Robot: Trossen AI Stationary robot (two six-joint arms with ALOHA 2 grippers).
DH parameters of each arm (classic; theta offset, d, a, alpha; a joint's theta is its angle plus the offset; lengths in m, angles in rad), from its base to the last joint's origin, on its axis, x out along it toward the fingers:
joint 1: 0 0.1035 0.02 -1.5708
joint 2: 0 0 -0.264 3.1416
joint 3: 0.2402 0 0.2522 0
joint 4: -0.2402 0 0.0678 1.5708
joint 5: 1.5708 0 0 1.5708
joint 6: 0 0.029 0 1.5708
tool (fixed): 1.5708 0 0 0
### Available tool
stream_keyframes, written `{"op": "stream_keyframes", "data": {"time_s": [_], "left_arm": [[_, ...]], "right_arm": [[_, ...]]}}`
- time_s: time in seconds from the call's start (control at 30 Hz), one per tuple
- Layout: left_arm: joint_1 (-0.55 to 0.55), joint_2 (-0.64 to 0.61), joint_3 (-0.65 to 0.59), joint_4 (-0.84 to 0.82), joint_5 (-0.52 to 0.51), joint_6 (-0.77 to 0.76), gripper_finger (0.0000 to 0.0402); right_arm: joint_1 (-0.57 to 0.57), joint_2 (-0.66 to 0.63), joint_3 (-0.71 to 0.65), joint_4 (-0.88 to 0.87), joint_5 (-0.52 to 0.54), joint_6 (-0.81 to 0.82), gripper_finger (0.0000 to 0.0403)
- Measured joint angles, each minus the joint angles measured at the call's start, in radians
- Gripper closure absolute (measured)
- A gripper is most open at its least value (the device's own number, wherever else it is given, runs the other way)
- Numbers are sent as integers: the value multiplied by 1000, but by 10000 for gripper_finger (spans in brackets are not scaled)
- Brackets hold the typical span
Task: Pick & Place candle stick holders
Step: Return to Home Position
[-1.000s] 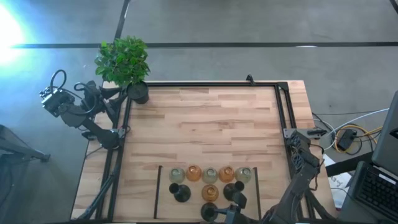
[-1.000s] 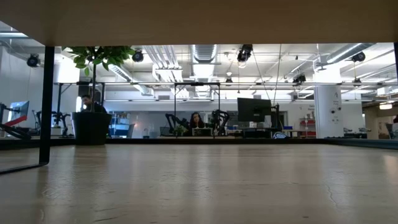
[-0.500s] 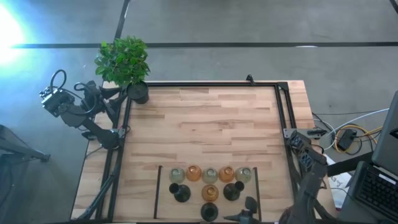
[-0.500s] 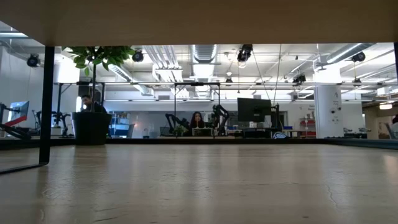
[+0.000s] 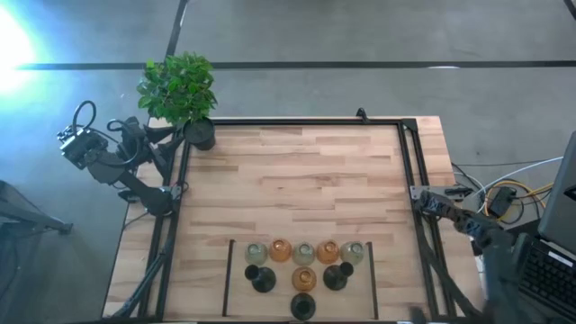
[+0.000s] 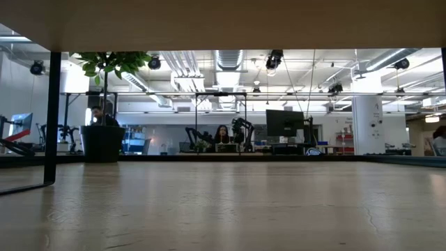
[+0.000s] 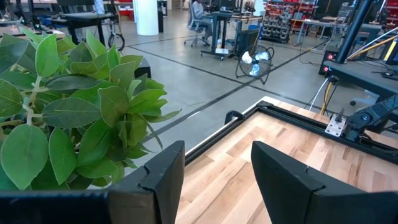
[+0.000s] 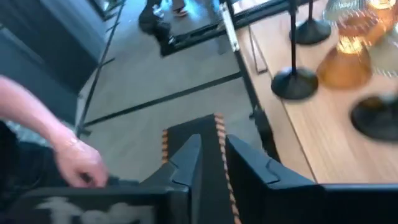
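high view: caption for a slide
Nine amber, pale-clear and black candle stick holders grouped at the light wooden table's near edge; dark left arm and right arm off its sides

The left arm (image 5: 121,162) is matte black, built of blocky jointed links, with a looped black cable (image 5: 84,112) at its wrist end. The left gripper (image 7: 214,180) has two dark, angular, flat-faced fingers (image 7: 165,180) with stepped edges. The right arm (image 5: 454,219) is equally dark.

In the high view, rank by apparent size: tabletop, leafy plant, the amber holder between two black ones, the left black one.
Tabletop, largest.
Leafy plant, second.
Amber holder and left black holder look about alike; I won't rank them.
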Motion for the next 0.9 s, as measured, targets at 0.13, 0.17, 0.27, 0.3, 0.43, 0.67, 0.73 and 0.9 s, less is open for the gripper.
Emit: {"op": "stream_keyframes", "data": {"time_s": [0.13,0.17,0.27,0.3,0.43,0.67,0.73,0.9], "left_arm": [[0,0,0,0,0,0,211],[0,0,0,0,0,0,211],[0,2,0,-2,2,0,211],[0,2,0,-3,4,0,211],[0,7,0,-5,7,0,211],[0,12,0,-4,7,0,211],[0,12,0,-4,7,0,211],[0,12,0,-2,7,0,211]], "right_arm": [[102,-48,0,-147,18,115,375],[119,-55,-1,-198,44,147,385],[162,-90,-5,-354,123,231,392],[164,-94,-6,-415,144,253,394],[165,-107,-48,-452,106,173,395],[169,-117,-82,-455,56,134,395],[148,-117,-79,-454,26,94,395],[71,-121,-58,-352,-138,-139,395]]}}
